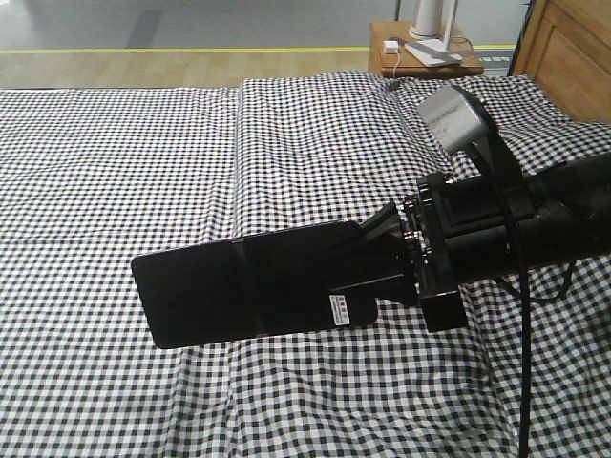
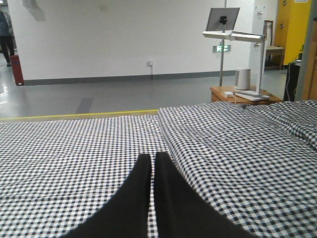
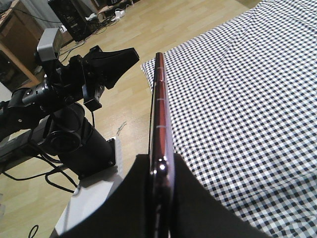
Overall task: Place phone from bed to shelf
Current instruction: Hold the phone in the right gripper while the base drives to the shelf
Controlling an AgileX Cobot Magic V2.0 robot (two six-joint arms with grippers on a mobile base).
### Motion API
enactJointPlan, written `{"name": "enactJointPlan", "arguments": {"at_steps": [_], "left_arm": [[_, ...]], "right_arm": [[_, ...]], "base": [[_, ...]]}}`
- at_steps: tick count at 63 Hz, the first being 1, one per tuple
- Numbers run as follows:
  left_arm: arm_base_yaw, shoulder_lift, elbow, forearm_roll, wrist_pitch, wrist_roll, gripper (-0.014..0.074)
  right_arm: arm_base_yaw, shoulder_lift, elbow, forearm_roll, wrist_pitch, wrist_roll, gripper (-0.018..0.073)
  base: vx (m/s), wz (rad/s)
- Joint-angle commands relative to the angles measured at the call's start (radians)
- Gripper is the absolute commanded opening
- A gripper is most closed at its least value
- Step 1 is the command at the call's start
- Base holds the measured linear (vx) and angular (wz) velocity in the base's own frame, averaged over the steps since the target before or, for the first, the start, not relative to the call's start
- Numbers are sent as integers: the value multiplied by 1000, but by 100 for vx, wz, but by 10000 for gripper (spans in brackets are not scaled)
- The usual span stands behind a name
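Up over the bed (image 1: 115, 172), clear of the checked cloth, the phone (image 1: 239, 286) is hanging flat in the right gripper (image 1: 368, 262), which is clamped on the end with the little white sticker, so most of the slab sticks out unsupported. From the right wrist view it's edge-on between the two fingers (image 3: 213, 213) and looks seated fairly deep, so the grip seems decent to me. The left gripper (image 2: 152, 161) is pinched together with nothing in it, held up off the bed's edge, over the floor. For the carry I'd say: hold the squeeze steady, swing slow so that long free end doesn't lever itself loose, keep it level, and give the left arm a wide berth. No shelf in any view, so the base or arm has to turn to find it first. Count: one phone, one bed, two grippers (one loaded, one empty), one small wooden nightstand (image 1: 380, 62) past the far corner of the bed, zero shelves visible
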Motion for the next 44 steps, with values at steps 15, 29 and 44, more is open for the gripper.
{"name": "enactJointPlan", "arguments": {"at_steps": [15, 29, 44], "left_arm": [[-5, -7, -25, -11, -69, -9, 1], [-5, -7, -25, -11, -69, -9, 1], [-5, -7, -25, -11, -69, -9, 1]], "right_arm": [[-2, -30, -27, 96, 79, -4, -3], [-2, -30, -27, 96, 79, -4, -3], [-2, -30, -27, 96, 79, -4, -3]], "base": [[-7, 27], [-12, 48], [-14, 54]]}}
